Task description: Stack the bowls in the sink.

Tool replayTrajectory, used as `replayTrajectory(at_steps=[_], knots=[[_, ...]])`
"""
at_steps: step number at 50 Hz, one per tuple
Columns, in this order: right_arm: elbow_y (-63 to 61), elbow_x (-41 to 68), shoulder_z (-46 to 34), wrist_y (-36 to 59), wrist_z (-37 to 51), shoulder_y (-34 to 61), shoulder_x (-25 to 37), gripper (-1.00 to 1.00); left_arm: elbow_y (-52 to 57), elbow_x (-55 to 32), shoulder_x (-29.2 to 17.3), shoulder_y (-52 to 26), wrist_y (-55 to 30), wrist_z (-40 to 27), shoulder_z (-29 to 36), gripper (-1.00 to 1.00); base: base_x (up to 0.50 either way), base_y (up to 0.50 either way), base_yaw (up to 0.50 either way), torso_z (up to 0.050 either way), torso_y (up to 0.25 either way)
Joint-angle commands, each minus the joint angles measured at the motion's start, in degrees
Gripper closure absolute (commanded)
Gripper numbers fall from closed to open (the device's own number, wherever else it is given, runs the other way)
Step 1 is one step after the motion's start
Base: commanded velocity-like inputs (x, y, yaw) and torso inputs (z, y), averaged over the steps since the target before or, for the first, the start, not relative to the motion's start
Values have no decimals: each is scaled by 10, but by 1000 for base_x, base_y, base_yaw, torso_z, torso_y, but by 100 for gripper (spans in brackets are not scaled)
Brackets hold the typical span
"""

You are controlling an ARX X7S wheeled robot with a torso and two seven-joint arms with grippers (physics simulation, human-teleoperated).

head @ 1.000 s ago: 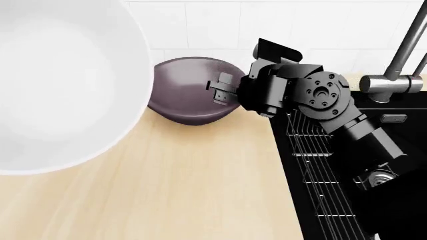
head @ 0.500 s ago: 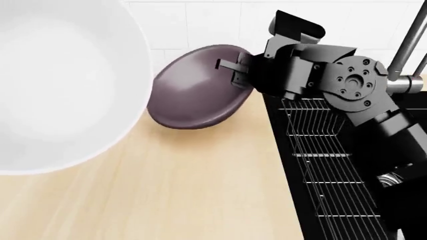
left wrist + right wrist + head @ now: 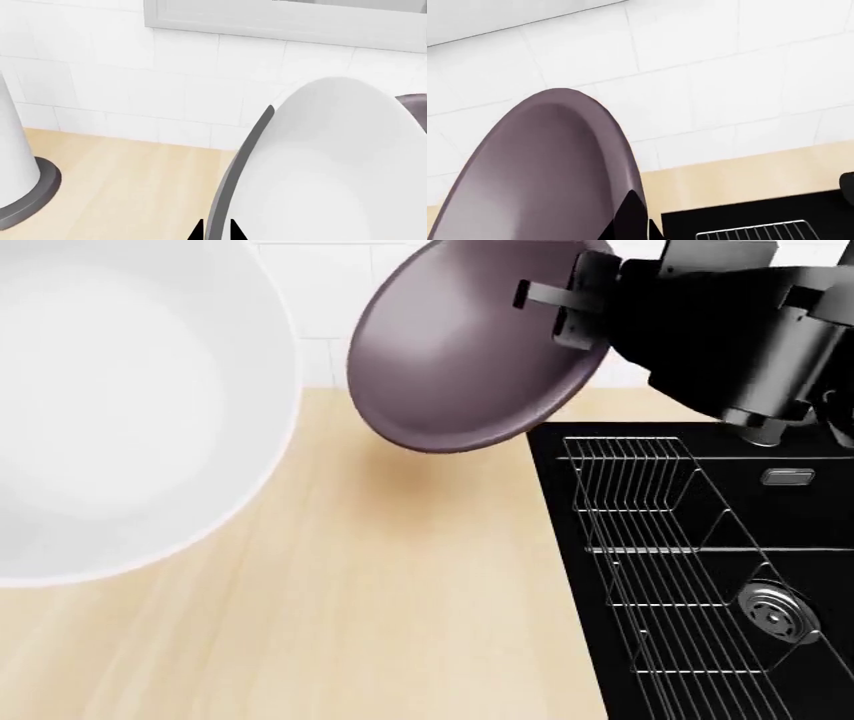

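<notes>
Now the right gripper (image 3: 567,315) pinches the dark bowl's (image 3: 467,350) rim, holding it tilted in the air beside the sink (image 3: 801,540). The left gripper (image 3: 215,232) clamps the white bowl (image 3: 120,410), raised farther from the sink. Level the dark bowl over the basin, clear of the rack (image 3: 654,570), before lowering.

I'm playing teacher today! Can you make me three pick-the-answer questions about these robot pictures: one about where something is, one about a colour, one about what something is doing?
1. Where is the wire rack?
A. on the counter
B. in the sink
C. on the wall

2. What colour is the bowl in the right tool?
A. purple-grey
B. red
C. green

3. How is the white bowl?
A. lying in the sink
B. broken
C. held up by the left tool

Answers:
1 B: the rack sits inside the sink.
2 A: the right tool pinches the purple-grey bowl.
3 C: the left tool grips the white bowl rim, above the counter.
</notes>
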Motion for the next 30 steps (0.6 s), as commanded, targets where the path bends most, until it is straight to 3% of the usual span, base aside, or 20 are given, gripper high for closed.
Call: replayTrajectory(at_steps=[1,18,30], knots=[[-165,75,64,-3,61,6,100,100,-2,-5,1,-17,0,-10,0,100,0,0,0,0,0],[-302,53,124,10,71,3,237,100,2,5,-10,-12,2,1,2,100,0,0,0,0,1],[-329,62,140,3,51,-29,278,100,-1,9,-7,-14,0,0,5,100,-474,-126,0,0,1]])
